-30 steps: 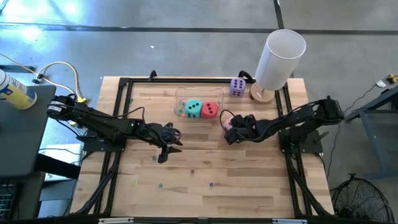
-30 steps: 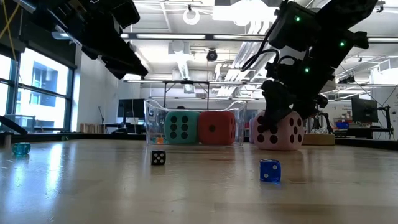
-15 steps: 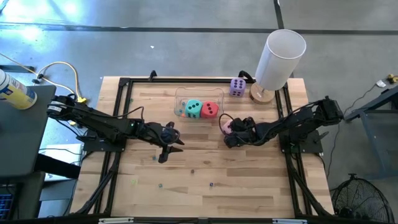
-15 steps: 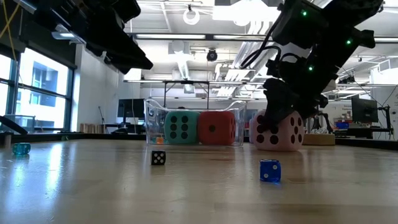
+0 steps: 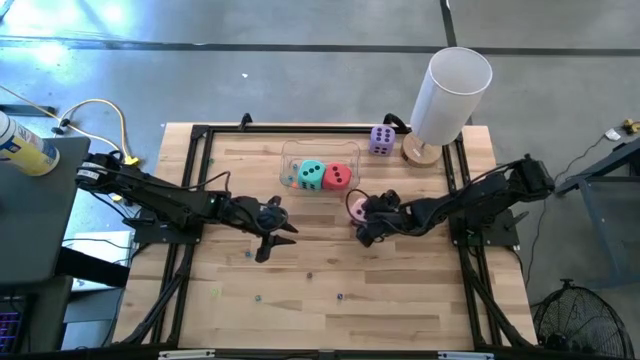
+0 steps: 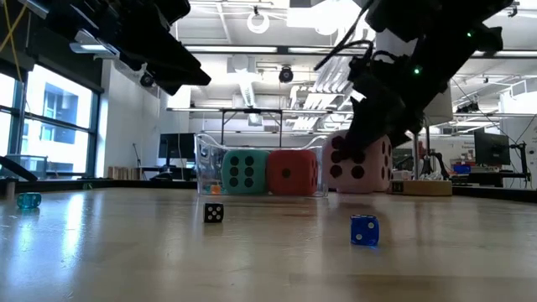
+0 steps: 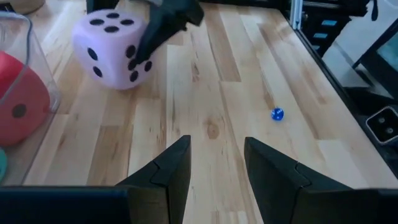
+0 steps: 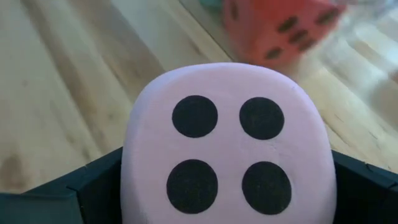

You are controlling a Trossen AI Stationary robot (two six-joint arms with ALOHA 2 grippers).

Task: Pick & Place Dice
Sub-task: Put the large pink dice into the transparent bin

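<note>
Just beside the clear bin (image 5: 318,160), the right pincer (image 5: 360,214) grips the pink die (image 6: 359,164) wide-jawed, seemingly off the surface (image 5: 400,280), so its squashy sides could slip free.

A lab or workshop; concrete floor (image 5: 300,80), exposed ceiling ducts (image 6: 252,84), monitors (image 6: 491,149) behind.

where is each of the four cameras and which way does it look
High: overhead, straight down; both arms, right hand clamping the pink die.
Low: table height, looking level; pink die lifted.
Left wrist: past the open left hand at the pink die.
Right wrist: fingers flank its four-pip face.
All share it.
</note>
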